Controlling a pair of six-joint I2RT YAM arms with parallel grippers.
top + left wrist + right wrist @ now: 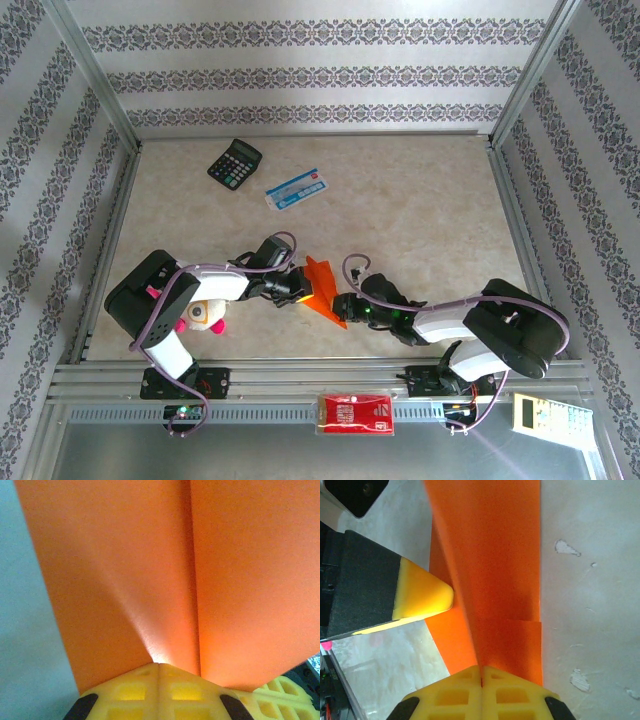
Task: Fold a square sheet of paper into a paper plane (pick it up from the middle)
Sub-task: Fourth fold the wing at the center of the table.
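The bright orange sheet of paper [322,288] is folded along a centre crease into a pointed paper plane shape and is held just above the table near the front middle. My left gripper [303,293] is shut on its left side and my right gripper [343,303] is shut on its lower right end. In the left wrist view the paper [125,570] rises from the closed gripper [158,664], with the crease running upward. In the right wrist view the paper [490,555] is pinched in the closed gripper [481,668], and the left gripper's yellow fingertip [422,595] touches its left edge.
A black calculator [235,163] and a blue-and-white packet [298,189] lie at the back left. A white and pink plush toy [205,315] sits under the left arm. On the front rail rest a red packet [355,413] and a pale device [545,415].
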